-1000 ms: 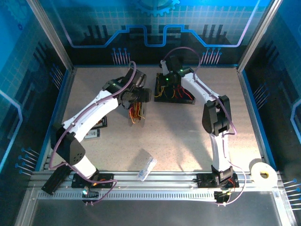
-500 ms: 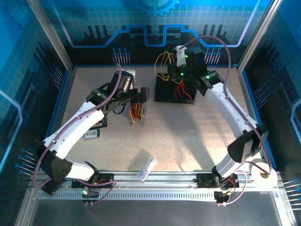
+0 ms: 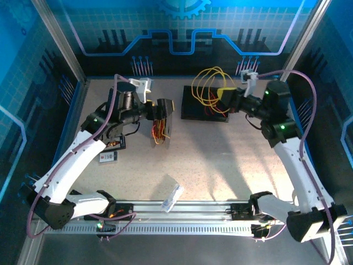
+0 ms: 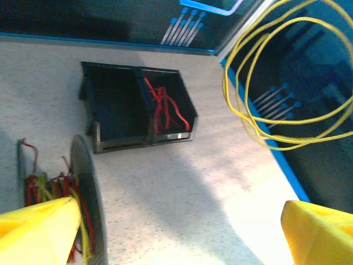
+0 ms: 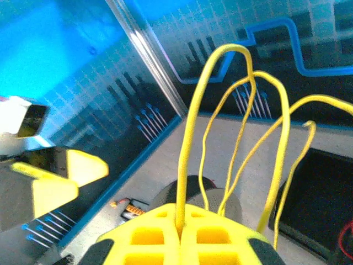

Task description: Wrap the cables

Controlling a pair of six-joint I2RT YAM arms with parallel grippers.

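My right gripper [image 3: 222, 94] hangs above the black bin [image 3: 190, 113], shut on a bundle of yellow cables [image 3: 205, 87] that loops up in the air. In the right wrist view its gripper [image 5: 181, 222] pinches several yellow strands [image 5: 194, 138]. Red cables [image 4: 162, 106] lie in the bin's right compartment [image 4: 185, 102]. The black spool [image 4: 84, 190] stands on edge with red and yellow cables [image 4: 47, 190] wound on it. My left gripper [image 3: 164, 109] is open just above the spool [image 3: 167, 126], its yellow fingertips [image 4: 38, 232] wide apart and holding nothing.
A clear plastic bag [image 3: 172, 196] lies near the front rail. Small packets [image 3: 108, 157] sit by the left wall. Blue-rimmed glass walls [image 3: 74, 116] enclose the table. The hanging yellow loops [image 4: 276, 99] are over the black bin.
The right arm has pulled the yellow cables up out of the bin and swung them to the right. The left gripper has opened wider and its arm has risen.
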